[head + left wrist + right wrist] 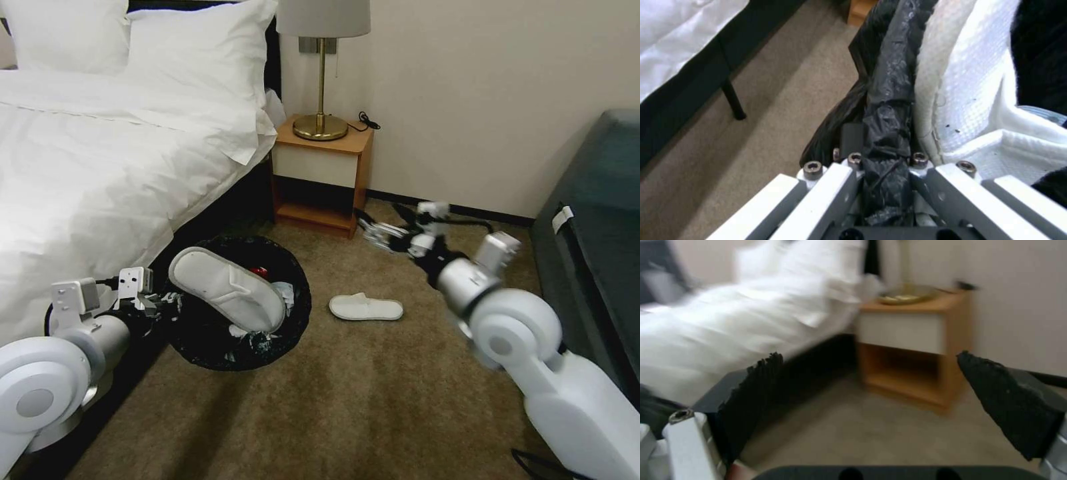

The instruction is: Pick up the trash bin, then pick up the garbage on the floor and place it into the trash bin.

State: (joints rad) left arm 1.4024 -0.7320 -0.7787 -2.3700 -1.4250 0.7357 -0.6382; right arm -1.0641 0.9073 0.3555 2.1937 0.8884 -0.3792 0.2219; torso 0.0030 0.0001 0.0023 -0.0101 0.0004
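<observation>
crinkled glossy black plastic bag [887,110], waffle-textured cloth slipper [969,100]

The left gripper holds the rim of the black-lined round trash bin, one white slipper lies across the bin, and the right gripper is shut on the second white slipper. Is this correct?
Not quite. The right gripper holds nothing: the right wrist view shows its jaws open. In the head view the second flat white slipper lies on the carpet. The rest is correct: the left gripper clamps the rim of the black-lined round trash bin, with one white slipper across it.

The right gripper [373,230] is motion-blurred near the nightstand [323,175]. The slipper [227,288] across the trash bin [200,347] covers much of its contents. The lamp [323,67] is cropped at the top edge.
</observation>
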